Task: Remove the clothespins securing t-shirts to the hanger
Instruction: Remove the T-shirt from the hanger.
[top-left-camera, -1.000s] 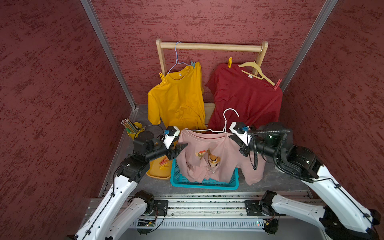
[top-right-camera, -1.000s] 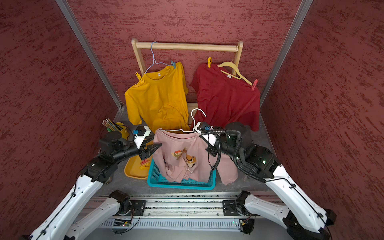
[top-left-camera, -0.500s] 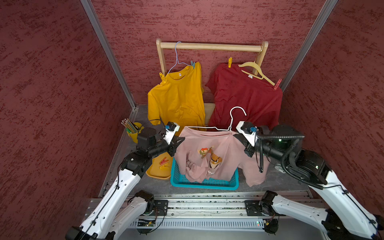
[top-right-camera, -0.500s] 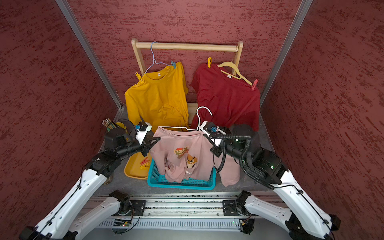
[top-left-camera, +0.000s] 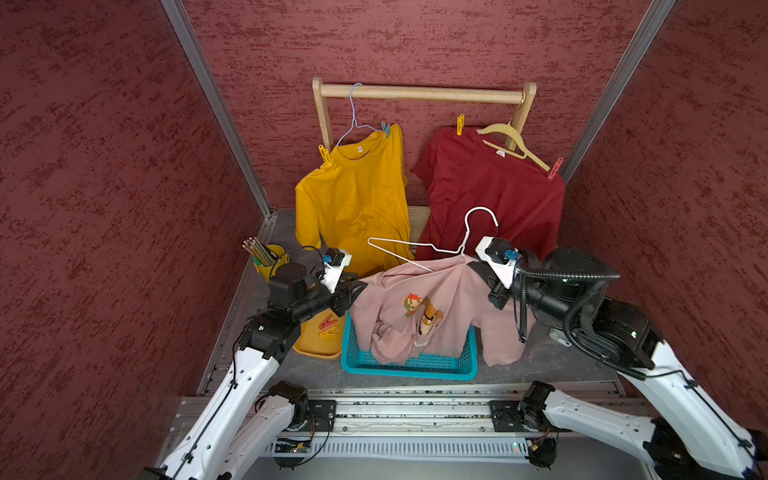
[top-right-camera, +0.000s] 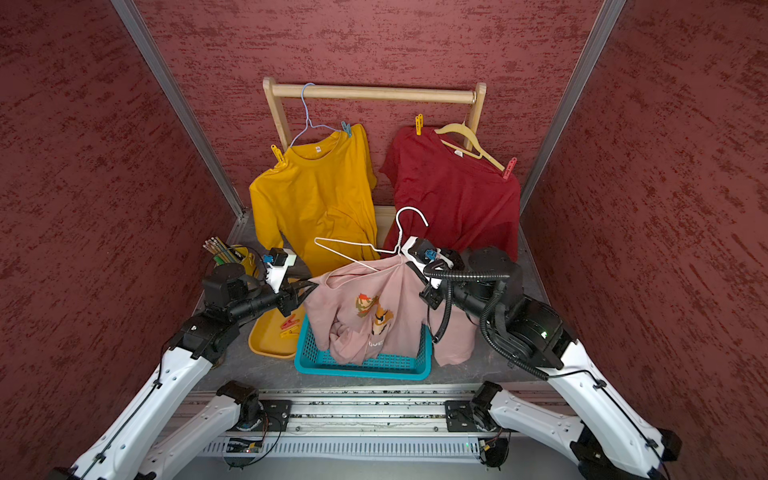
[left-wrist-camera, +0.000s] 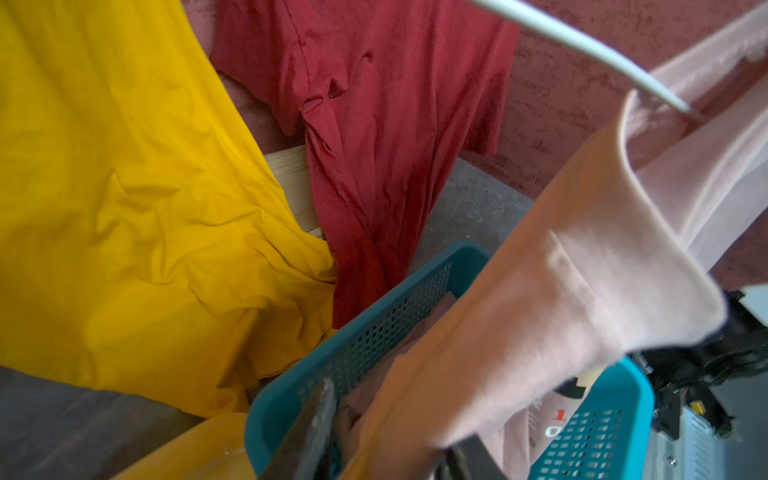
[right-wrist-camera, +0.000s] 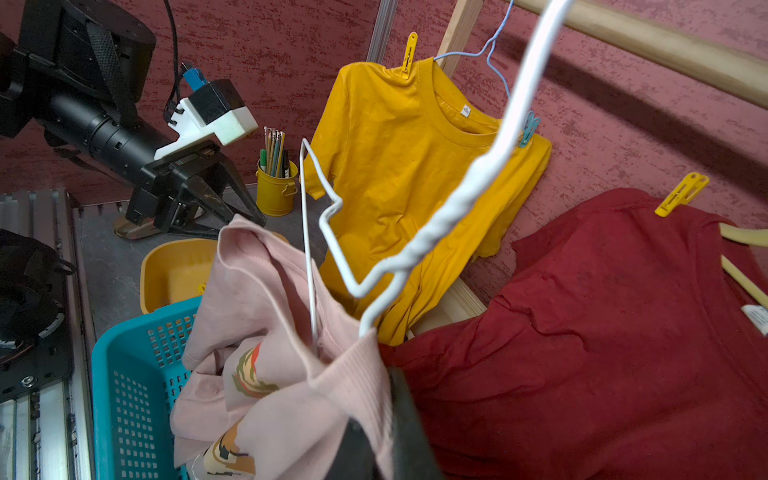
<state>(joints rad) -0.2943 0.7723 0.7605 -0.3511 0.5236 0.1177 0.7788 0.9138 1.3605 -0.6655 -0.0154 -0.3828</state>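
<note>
1. Clothespins (top-left-camera: 324, 154), small coloured plastic spring pegs: four pin the mustard-yellow cloth t-shirt (top-left-camera: 353, 199) and dark-red cloth t-shirt (top-left-camera: 490, 195) to hangers at twelve o'clock. Two loose pegs (top-left-camera: 327, 325) lie in the yellow plastic tray (top-left-camera: 316, 349), at nine o'clock of the teal mesh basket (top-left-camera: 407, 370).
2. The right gripper (right-wrist-camera: 376, 419), pinched shut on the collar of the pale pink printed t-shirt (top-left-camera: 390, 299), holds it and its white wire hanger (right-wrist-camera: 457, 191) above the basket.
3. The left gripper (top-left-camera: 360, 286), jaws half apart, grips nothing at that shirt's nine o'clock shoulder.

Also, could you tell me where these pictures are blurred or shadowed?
Left wrist view: the pink t-shirt is soft-focus. Right wrist view: the white hanger is blurred, and the wooden rail throws a dark shadow. Both top views: sharp, evenly lit.
</note>
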